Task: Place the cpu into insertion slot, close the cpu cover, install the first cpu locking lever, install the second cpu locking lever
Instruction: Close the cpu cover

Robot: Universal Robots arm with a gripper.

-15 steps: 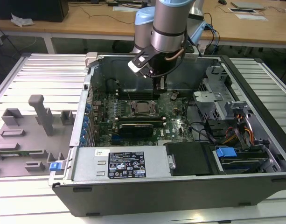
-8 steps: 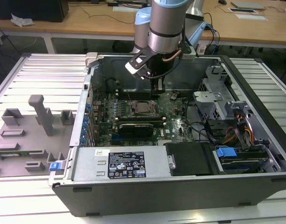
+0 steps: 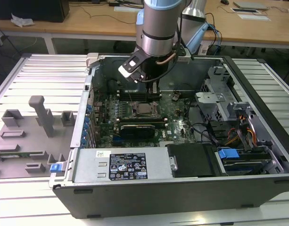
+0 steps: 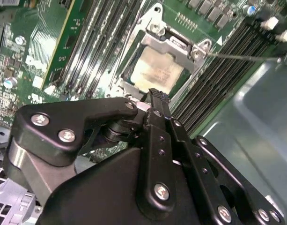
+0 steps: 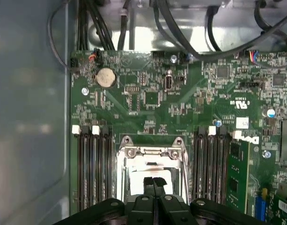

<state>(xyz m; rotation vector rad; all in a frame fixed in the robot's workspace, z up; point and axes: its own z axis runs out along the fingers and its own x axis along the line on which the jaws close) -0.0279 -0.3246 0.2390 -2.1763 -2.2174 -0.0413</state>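
Note:
The cpu point(image 4: 157, 74) lies flat in the insertion slot point(image 4: 119, 83), its dull silver top showing through the window of the cpu cover point(image 4: 173, 46), which lies down over it. In the first wrist view the cpu point(image 5: 142, 172) glares bright inside the cover frame point(image 5: 150, 152). One thin locking lever point(image 4: 241, 57) sticks out from a socket corner over the memory slots. A second thin lever point(image 4: 133, 41) runs along the opposite side. My gripper point(image 5: 153, 181) is shut with nothing in it, its tips hovering just above the cpu's edge. In the exterior view the gripper point(image 3: 155, 88) hangs above the socket point(image 3: 145, 109).
Long black memory slots point(image 5: 92, 164) flank the socket on both sides. The green motherboard point(image 3: 175, 125) sits inside an open metal computer case point(image 3: 135, 165). Cables and a drive cage point(image 3: 215, 101) crowd the exterior view's right. A grey fixture point(image 3: 40, 115) stands outside the case on the exterior view's left.

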